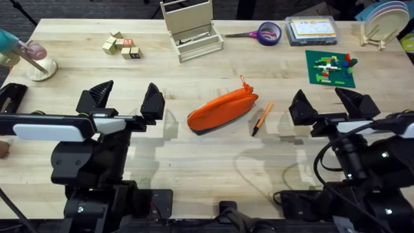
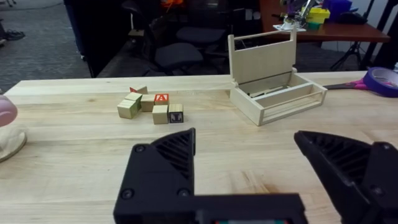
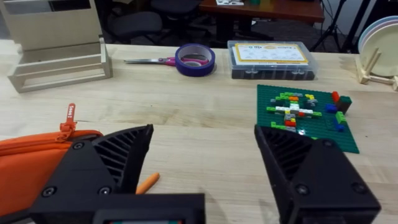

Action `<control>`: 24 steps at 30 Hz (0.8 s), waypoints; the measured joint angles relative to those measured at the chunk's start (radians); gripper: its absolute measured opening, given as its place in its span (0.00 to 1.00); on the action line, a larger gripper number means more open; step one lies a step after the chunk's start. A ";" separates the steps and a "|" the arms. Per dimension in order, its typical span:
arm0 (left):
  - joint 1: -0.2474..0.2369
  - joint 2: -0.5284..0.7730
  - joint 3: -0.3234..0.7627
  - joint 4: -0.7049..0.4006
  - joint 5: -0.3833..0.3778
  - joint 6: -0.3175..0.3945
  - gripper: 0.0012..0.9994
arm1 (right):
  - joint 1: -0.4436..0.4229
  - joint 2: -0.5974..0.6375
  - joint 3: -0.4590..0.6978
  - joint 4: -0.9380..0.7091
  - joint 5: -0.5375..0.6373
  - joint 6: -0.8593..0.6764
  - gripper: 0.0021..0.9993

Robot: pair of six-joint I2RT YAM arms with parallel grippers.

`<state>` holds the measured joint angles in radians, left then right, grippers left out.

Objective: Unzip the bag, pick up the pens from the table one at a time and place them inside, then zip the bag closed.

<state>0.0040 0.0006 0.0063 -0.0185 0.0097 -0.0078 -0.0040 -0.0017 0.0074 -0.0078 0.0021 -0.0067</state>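
Both arms sit closest to the overhead camera, 1 on each side; the left gripper has its 2 black fingers spread wide apart with nothing between them, and the right gripper is also spread wide and holds nothing. Between the 2 grippers lies 1 bag, orange, with its zipper closed as far as I can see and its orange pull tab standing up at the end farther from the arms; the bag is about as near to the right gripper as to the left one but touches neither. Just beside the bag, on the side of the right gripper, lies 1 pen on the table, slim and orange with a dark tip, apart from the bag; I count only 1 pen. Beyond the left gripper I count about 6 small wooden blocks in 1 group, and 1 wooden rack. Beyond the right gripper are 1 roll of purple tape, 1 pair of scissors, 1 clear plastic box and 1 green baseplate with small bricks on it.
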 joint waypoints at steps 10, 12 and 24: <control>0.000 0.000 0.000 0.000 0.000 0.000 0.99 | 0.000 0.000 0.000 -0.005 -0.002 -0.001 1.00; 0.000 0.000 0.000 0.000 0.000 0.000 0.99 | 0.000 0.000 0.000 -0.005 -0.002 -0.001 1.00; 0.000 0.000 0.000 -0.001 0.021 0.000 0.99 | 0.000 0.000 0.002 -0.007 -0.011 -0.001 1.00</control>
<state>0.0040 0.0009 0.0063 -0.0193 0.0311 -0.0075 -0.0040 -0.0017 0.0091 -0.0152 -0.0087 -0.0074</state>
